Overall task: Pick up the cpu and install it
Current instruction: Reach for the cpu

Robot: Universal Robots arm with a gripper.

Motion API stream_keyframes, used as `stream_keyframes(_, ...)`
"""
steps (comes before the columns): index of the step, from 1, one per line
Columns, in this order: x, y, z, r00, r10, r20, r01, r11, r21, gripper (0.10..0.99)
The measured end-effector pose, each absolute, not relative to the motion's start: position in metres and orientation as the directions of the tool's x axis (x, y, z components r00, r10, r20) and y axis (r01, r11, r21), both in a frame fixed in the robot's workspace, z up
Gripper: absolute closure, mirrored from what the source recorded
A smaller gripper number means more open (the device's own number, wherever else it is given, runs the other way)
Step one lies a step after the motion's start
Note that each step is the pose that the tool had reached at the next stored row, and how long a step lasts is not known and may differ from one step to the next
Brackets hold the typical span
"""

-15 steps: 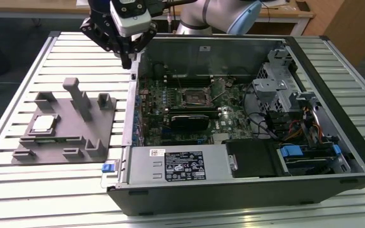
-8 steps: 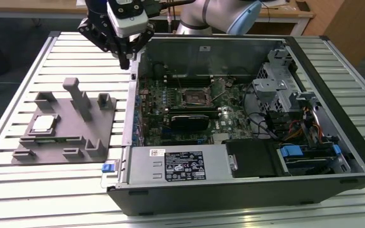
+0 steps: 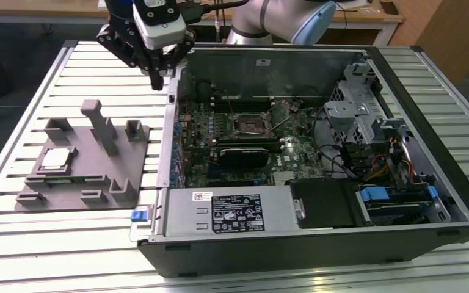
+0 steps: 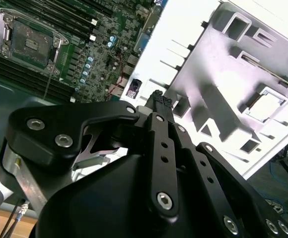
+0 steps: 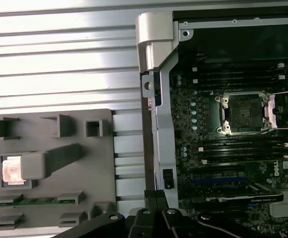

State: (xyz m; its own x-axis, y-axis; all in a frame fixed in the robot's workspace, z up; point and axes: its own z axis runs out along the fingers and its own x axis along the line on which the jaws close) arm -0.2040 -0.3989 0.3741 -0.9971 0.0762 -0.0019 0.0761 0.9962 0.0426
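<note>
The hand (image 3: 159,84) hangs over the left wall of the open PC case (image 3: 316,253), in between the case and the grey fixture (image 3: 88,183). In both wrist views the fingertips (image 4: 159,98) look pressed together with nothing between them, so it's closed and empty.

The cpu (image 3: 55,160) hasn't been picked up. It sits in a recess of the fixture out on the slatted desk (image 3: 22,244), well apart from the hand. My guess is the pocket is there to keep the chip from sliding.

It lies flat, silvery top up, edges square with the fixture. It's basically square, so no real long axis. The socket (image 5: 243,113) on the motherboard looks open and empty.
</note>
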Motion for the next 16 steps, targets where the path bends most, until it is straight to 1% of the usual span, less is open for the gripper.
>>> stream_keyframes(16, -0.2135, -0.3989, 0.3713, -0.997, 0.076, 0.003, 0.076, 0.996, 0.042, 0.980)
